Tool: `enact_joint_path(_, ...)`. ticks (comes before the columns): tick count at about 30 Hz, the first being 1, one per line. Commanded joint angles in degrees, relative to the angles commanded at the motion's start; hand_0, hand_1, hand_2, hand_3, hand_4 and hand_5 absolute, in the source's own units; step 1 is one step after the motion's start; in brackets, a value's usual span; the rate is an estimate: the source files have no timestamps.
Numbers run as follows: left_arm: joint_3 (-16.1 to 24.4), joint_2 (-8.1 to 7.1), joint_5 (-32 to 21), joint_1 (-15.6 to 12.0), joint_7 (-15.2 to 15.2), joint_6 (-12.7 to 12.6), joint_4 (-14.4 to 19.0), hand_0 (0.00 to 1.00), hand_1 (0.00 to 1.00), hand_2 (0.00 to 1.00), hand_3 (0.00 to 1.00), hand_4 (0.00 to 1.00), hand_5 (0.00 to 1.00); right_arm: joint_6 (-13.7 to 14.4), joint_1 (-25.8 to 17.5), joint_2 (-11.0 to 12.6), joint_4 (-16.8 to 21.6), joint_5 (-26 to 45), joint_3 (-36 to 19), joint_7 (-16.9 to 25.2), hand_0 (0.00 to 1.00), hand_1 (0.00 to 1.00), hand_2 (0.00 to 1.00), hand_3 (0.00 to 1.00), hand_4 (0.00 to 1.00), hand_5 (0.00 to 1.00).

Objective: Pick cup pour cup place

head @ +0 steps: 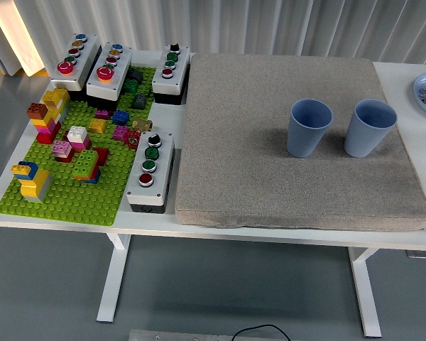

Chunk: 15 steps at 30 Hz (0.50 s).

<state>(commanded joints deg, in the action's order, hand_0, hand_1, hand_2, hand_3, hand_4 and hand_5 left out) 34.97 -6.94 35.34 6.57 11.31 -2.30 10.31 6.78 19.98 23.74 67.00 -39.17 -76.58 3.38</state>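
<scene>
Neither hand is showing in the head view, so how their fingers are set cannot be told. Two light blue ribbed cups are standing upright and open-mouthed on the grey mat (270, 128) covering the white desk (405, 78): the left cup (309, 128) and the right cup (368, 128) are sitting near each other without touching, toward the mat's far right. Their contents cannot be made out. A green brick baseplate (78, 192) with coloured bricks and grey button boxes (150, 170) is lying at the left.
</scene>
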Motion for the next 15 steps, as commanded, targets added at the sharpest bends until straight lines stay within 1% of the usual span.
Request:
enact_joint_path(1, -0.03, 0.01, -0.04, 0.00, -0.01, 0.00, 0.00, 0.743, 0.797, 0.856, 0.646, 0.546, 0.932, -0.30, -0.24, -0.09, -0.53, -0.25, -0.45, 0.05, 0.888, 0.815, 0.847, 0.866, 0.762, 0.612)
enact_joint_path(2, -0.01, 0.02, -0.06, 0.00, 0.00, 0.00, 0.00, 0.742, 0.797, 0.855, 0.646, 0.546, 0.933, -0.57, -0.48, -0.15, -1.02, -0.39, -0.94, -0.04, 0.858, 0.776, 0.802, 0.841, 0.782, 0.473)
enact_joint_path(7, -0.10, 0.02, -0.04, -0.01, 0.01, 0.06, 0.00, 0.742, 0.797, 0.855, 0.646, 0.546, 0.933, -1.23, -1.80, -0.04, -2.29, -1.56, -2.46, -0.86, 0.858, 0.776, 0.802, 0.841, 0.782, 0.473)
enact_joint_path(8, -0.08, 0.01, 0.01, -0.02, 0.03, 0.08, 0.00, 0.742, 0.797, 0.856, 0.646, 0.546, 0.933, -1.39, -2.16, 0.00, -2.60, -1.83, -2.70, -1.05, 0.852, 0.770, 0.790, 0.841, 0.783, 0.452)
enact_joint_path(11, 0.00, 0.04, 0.21, 0.02, 0.09, 0.12, 0.00, 0.742, 0.797, 0.856, 0.646, 0.546, 0.933, -1.68, -2.92, -0.42, -3.19, -2.43, -3.24, -1.28, 0.852, 0.770, 0.790, 0.841, 0.783, 0.452)
enact_joint_path(15, -0.06, 0.08, 0.31, 0.08, 0.13, 0.18, 0.00, 0.743, 0.797, 0.855, 0.646, 0.546, 0.933, -3.60, -3.96, -1.21, -3.66, -3.78, -3.66, -1.68, 0.855, 0.772, 0.795, 0.845, 0.780, 0.450)
